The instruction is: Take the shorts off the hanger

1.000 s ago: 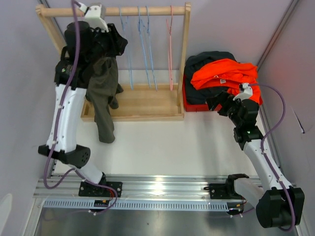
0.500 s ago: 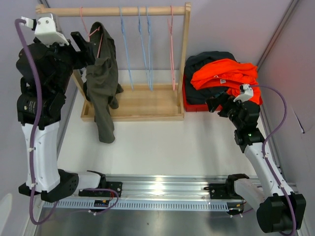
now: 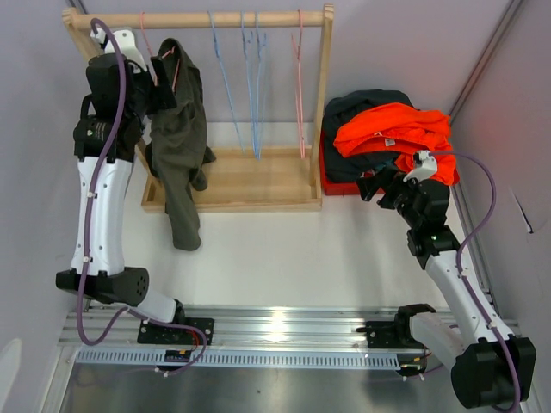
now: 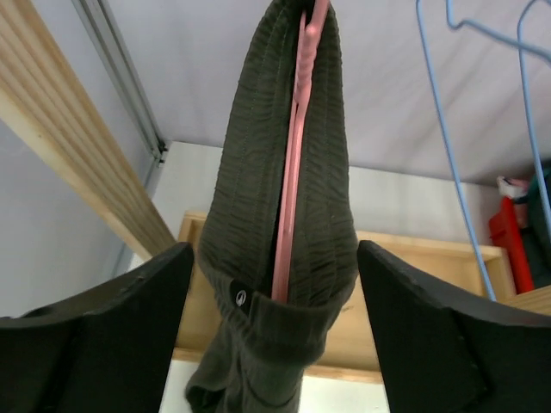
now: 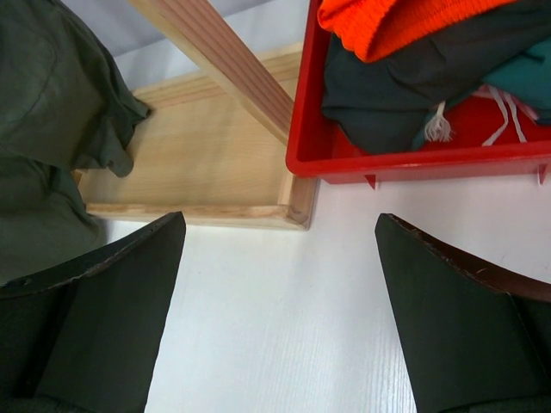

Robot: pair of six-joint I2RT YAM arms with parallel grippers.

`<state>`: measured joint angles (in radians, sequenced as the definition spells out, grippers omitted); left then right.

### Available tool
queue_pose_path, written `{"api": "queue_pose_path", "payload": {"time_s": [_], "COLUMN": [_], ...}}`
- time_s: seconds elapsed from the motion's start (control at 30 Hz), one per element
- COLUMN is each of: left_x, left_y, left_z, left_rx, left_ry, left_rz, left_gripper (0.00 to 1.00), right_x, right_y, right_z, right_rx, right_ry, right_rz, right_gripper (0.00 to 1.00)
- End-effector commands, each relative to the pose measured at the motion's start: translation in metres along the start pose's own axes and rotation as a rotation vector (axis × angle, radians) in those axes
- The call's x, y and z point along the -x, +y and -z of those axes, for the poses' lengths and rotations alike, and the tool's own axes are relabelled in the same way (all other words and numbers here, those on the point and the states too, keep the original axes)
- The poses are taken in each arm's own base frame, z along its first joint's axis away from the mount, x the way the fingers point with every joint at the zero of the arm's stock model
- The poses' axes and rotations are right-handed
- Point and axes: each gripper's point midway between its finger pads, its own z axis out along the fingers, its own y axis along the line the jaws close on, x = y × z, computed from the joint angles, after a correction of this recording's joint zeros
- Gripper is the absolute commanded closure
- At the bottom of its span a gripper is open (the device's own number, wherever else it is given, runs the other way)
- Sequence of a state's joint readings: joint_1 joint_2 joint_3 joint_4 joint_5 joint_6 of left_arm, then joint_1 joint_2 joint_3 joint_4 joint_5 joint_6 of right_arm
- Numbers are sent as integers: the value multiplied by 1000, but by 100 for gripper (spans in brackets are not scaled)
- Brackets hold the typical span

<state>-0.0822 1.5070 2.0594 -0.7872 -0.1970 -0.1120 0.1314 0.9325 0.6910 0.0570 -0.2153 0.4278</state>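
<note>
Left gripper (image 3: 162,82) is coming back in on the rack after swinging out left half a second ago. Its jaws are now standing wider than a second back, when it was bunched over the fabric up at the rail (image 3: 198,17). The olive-green shorts (image 3: 181,146) aren't coming with it. They're still hanging on the pink hanger (image 4: 297,129) at the left end of the rail, one leg trailing past the front lip of the wooden base (image 3: 250,181). I'm reading that as a let-go and re-approach, not progress — the only pair on the rack isn't off yet. The empty blue hangers (image 3: 250,82) are sitting at a different angle than a second ago, probably swinging from the bump. Right gripper (image 3: 372,185) is barely moving, jaws spread wide and holding nothing. It's parked by the red bin (image 3: 334,185), where the orange shorts (image 3: 392,129) and dark navy shorts (image 3: 362,107) are already lying.

Views:
- **Left wrist** is showing what the top one isn't — the ribbed olive waistband folded around the hanger's pink wire, sitting right between the two spread fingers (image 4: 129,327). I can't tell whether either one is touching cloth.
- **Right wrist** is showing teal shorts (image 5: 534,86) and a white drawstring (image 5: 439,125) inside the bin, tucked under the pile and hidden from above.
- **Top view** alone is giving the whole rack and both arms.
</note>
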Motion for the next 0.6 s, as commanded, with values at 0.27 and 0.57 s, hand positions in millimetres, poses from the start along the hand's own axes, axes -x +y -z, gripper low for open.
{"api": "queue_pose_path", "payload": {"time_s": [0.27, 0.57], "left_x": [24, 30], "left_y": [0, -6], "left_z": [-19, -35], "left_rx": [-28, -48], "left_ry": [-50, -35], "left_rz": [38, 38], "left_gripper": [29, 60], "right_x": [-5, -5], "right_y": [-4, -5], "right_z": [-6, -6], "right_rx": [-7, -12], "right_ry": [3, 6], "right_rz": [20, 28], "right_gripper": [1, 1]}}
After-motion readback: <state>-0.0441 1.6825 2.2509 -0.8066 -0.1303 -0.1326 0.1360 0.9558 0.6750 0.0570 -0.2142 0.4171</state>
